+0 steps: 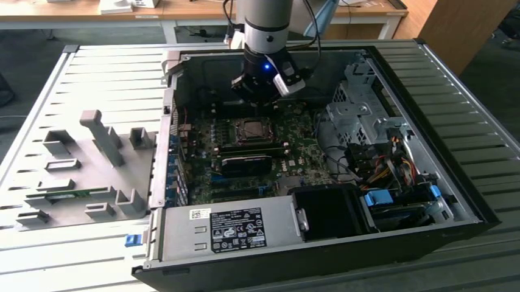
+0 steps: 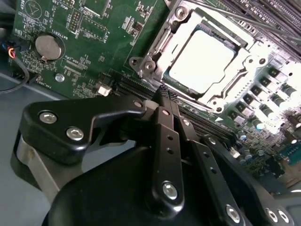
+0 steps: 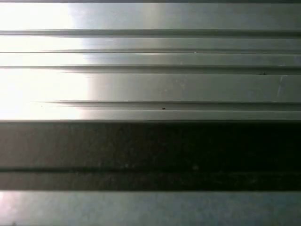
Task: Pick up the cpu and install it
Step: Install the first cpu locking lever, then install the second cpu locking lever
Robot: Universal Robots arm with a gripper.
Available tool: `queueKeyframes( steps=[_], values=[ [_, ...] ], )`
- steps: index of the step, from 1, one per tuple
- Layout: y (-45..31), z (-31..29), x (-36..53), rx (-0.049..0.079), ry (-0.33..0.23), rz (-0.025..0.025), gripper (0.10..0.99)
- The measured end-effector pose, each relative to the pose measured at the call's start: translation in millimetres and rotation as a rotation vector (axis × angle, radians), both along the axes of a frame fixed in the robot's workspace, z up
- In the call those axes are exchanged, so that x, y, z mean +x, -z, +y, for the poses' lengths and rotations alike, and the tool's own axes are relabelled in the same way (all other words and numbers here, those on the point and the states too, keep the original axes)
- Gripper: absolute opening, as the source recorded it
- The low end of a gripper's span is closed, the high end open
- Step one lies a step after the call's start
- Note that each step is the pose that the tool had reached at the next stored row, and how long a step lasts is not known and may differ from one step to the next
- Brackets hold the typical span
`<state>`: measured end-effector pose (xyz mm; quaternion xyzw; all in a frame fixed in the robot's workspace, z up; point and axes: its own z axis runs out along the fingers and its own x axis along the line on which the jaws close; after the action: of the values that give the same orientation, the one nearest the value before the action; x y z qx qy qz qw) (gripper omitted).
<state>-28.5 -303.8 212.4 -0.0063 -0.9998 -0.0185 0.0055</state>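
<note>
Open computer case (image 1: 455,152), gripper (image 2: 165,96) above motherboard (image 2: 94,42).
Fingers (image 2: 162,117) pressed together, empty; cpu (image 2: 203,60) seated in socket frame (image 2: 155,52), upper right of second wrist view. Coin battery (image 2: 49,46) upper left; grey fixture blocks (image 1: 101,137) at exterior view's left.

The gripper (image 2: 165,96) body runs off the second wrist view's edge — the motherboard (image 2: 84,42) is cropped too.

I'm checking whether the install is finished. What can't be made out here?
- Cpu in the socket: glare washes out its top in the second wrist view; seating detail unreadable.
- Gripper: in the exterior view, the arm's wrist hides its fingers.
- First wrist view: ribbed table, no motherboard.
</note>
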Motion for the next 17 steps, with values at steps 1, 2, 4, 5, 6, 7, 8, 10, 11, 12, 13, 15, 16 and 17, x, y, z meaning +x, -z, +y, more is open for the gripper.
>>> queueKeyframes(
  steps=[1,2,4,5,6,7,8,10,11,12,13,15,16,17],
  values=[
    [0.0,-0.2,0.0,0.0,0.0,-0.0001,0.106],
    [0.1,-0.4,0.0,0.0,0.0,-0.0001,0.106],
    [0.0,-1.0,0.0,0.0,0.0,0.0001,0.106],
    [0.0,-1.3,0.0,0.0,0.0,0.0,0.106],
    [0.1,-1.4,0.0,0.0,0.0,-0.0001,0.106],
    [0.1,-1.6,0.0,0.0,0.0,0.0,0.106],
    [0.0,-1.9,0.0,0.0,0.0,0.0,0.106],
    [0.0,-2.4,0.0,0.0,0.0,0.0,0.106],
    [0.0,-2.7,0.0,0.0,0.0,0.0001,0.106],
    [0.1,-3.0,0.0,0.0,0.0,0.0,0.106],
    [0.1,-3.4,0.0,0.0,0.0,0.0,0.106],
    [0.1,-4.2,0.0,0.0,0.0,0.0,0.106],
    [0.1,-4.7,0.0,0.0,0.0,0.0001,0.106],
    [0.1,-5.3,0.0,0.0,0.0,0.0,0.106]
  ],
)
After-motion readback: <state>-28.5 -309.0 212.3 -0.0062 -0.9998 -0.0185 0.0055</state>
